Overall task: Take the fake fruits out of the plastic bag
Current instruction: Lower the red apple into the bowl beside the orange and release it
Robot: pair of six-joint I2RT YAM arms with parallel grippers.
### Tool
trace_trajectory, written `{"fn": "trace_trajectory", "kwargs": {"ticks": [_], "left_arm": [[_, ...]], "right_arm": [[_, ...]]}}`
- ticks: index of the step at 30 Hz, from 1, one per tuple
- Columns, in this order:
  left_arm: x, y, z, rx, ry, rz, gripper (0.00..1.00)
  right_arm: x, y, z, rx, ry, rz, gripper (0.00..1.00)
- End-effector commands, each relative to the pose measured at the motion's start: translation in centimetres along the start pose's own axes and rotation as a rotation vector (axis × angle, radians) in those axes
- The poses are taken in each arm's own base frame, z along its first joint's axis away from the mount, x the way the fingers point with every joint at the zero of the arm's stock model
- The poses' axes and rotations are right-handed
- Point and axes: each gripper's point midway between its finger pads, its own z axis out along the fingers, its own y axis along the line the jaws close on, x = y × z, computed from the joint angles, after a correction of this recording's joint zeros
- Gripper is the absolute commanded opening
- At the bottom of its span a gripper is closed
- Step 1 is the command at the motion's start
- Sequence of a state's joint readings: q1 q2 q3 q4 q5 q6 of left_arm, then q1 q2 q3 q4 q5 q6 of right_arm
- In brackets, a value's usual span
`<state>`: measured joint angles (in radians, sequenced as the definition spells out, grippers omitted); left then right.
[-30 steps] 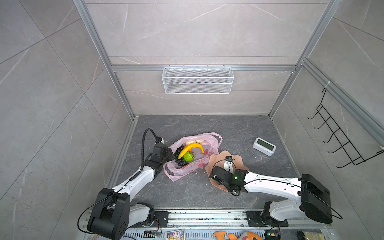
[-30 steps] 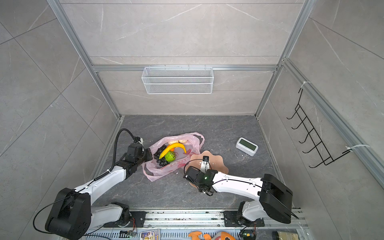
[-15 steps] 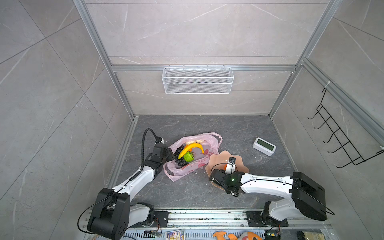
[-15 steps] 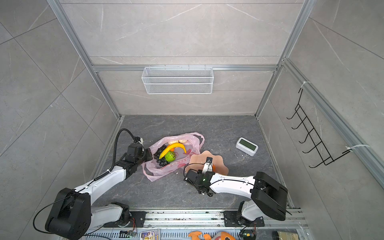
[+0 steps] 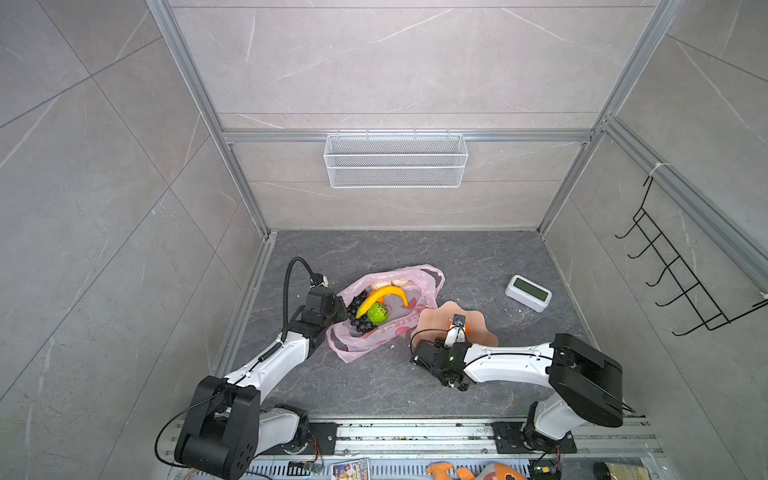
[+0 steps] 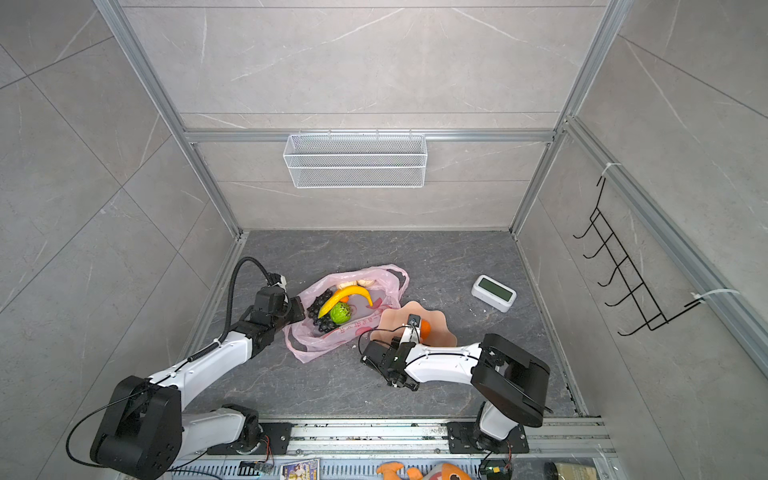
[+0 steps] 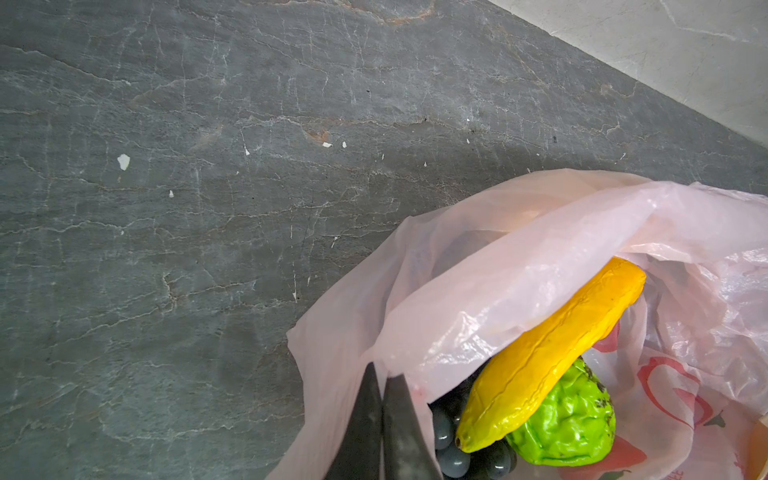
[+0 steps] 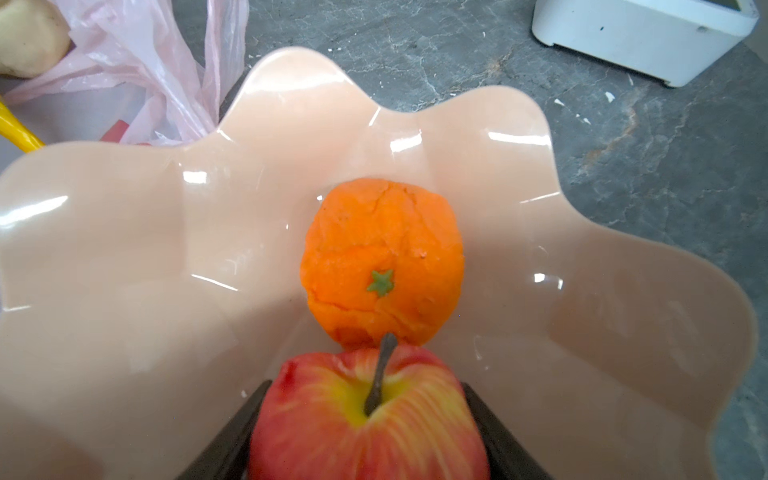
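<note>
Thin pink film, crinkly and slippery: my left gripper (image 7: 384,374) is pinched shut on the plastic bag (image 7: 519,257) at its nine o'clock rim in both top views. My right gripper (image 8: 365,386) has the red apple (image 8: 365,428) between its jaws, both against its sides, low over the peach dish (image 8: 124,249) at the bag's four o'clock. One tangerine (image 8: 382,257) lies in the dish.

In the bag I count one banana (image 7: 552,353), one green bumpy round fruit, one grape bunch (image 7: 453,457), two cream lumps (image 5: 392,284) at twelve o'clock, and an orange sliver (image 5: 380,299), perhaps a second tangerine.

I judge these fake fruits light, hard and smooth. I would take the banana across its middle.
</note>
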<state>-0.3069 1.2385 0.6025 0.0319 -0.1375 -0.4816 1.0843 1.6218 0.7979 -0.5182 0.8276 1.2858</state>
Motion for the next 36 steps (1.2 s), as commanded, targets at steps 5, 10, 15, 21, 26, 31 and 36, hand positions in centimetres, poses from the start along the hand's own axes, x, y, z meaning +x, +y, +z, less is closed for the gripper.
{"fn": "trace_trajectory", "kwargs": {"ticks": [5,10,15,21,26,31,36], "left_arm": [[-1.1,0.2,-0.1,-0.012,-0.045,0.019,0.00],[-1.1,0.3,-0.1,-0.014,-0.044,0.020,0.00],[-1.0,0.2,0.0,-0.013,-0.040,0.021,0.00],[-1.0,0.2,0.0,-0.011,-0.040,0.021,0.00],[-0.9,0.1,0.1,-0.004,-0.036,0.021,0.00],[-0.7,-0.5,0.5,0.022,-0.013,0.026,0.00],[-0.6,-1.0,0.6,0.046,0.003,0.027,0.00]], "right_arm": [[0.0,0.8,0.1,-0.003,-0.005,0.027,0.74],[0.4,0.7,0.1,-0.006,0.016,0.033,0.75],[0.0,0.3,-0.6,-0.020,0.028,0.041,0.77],[-1.2,0.0,-1.7,-0.032,0.027,0.049,0.88],[-2.8,-0.3,-3.1,-0.042,0.019,0.049,0.91],[-6.4,0.2,-5.7,-0.102,-0.037,0.016,0.91],[-9.2,1.2,-6.5,-0.159,-0.070,-0.023,0.90]]}}
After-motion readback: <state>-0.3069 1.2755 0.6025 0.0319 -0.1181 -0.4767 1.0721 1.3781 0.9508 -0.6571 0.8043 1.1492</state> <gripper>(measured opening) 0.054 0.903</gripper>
